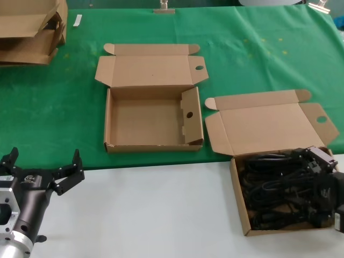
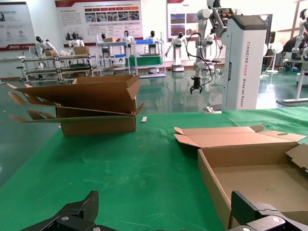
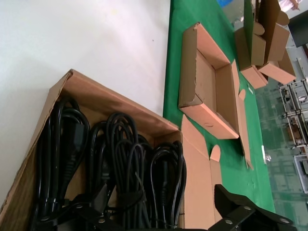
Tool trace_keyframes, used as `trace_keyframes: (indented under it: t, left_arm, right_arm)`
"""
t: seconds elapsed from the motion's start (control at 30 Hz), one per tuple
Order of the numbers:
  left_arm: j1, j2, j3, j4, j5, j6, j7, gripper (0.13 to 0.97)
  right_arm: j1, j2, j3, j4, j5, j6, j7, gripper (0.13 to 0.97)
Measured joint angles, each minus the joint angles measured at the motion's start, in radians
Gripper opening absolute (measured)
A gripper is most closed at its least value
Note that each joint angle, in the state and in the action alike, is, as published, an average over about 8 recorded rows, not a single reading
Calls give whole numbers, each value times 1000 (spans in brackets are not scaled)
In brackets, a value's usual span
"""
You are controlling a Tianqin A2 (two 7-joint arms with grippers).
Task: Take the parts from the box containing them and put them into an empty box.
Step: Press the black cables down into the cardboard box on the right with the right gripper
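Observation:
Black power cords (image 1: 274, 188) lie in looped bundles in the box containing them (image 1: 239, 196), at the right on the white table, its lid (image 1: 269, 126) folded back. My right gripper (image 1: 318, 161) hangs low over that box's right side. In the right wrist view this gripper (image 3: 161, 204) is open, its fingers (image 3: 231, 202) straddling the cord bundles (image 3: 125, 159) and holding nothing. The empty box (image 1: 145, 121) stands open on the green cloth, in the middle. My left gripper (image 1: 44, 156) is open at the near left, over the cloth's front edge, and holds nothing.
A pile of open cardboard boxes (image 1: 29, 29) sits at the far left corner, also seen as the pile (image 2: 86, 106). The green cloth (image 1: 258, 54) covers the far half; bare white table (image 1: 161, 204) lies between the two arms. The empty box's wall (image 2: 211, 178) is close to the left gripper (image 2: 163, 209).

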Motion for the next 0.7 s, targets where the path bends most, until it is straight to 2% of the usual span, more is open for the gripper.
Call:
trace_keyframes:
  t: [0.1,0.23,0.7]
  left_arm:
    - [0,0,0,0,0,0,0,966]
    - [0,0,0,0,0,0,0,966]
    - [0,0,0,0,0,0,0,966]
  right_arm:
    - [4,-1,0,-12,3,1,-8,774]
    - [14,-6,-1,-31,8,0,-21,774]
    - [28,-13,-7,-82,20,-16,-50,455]
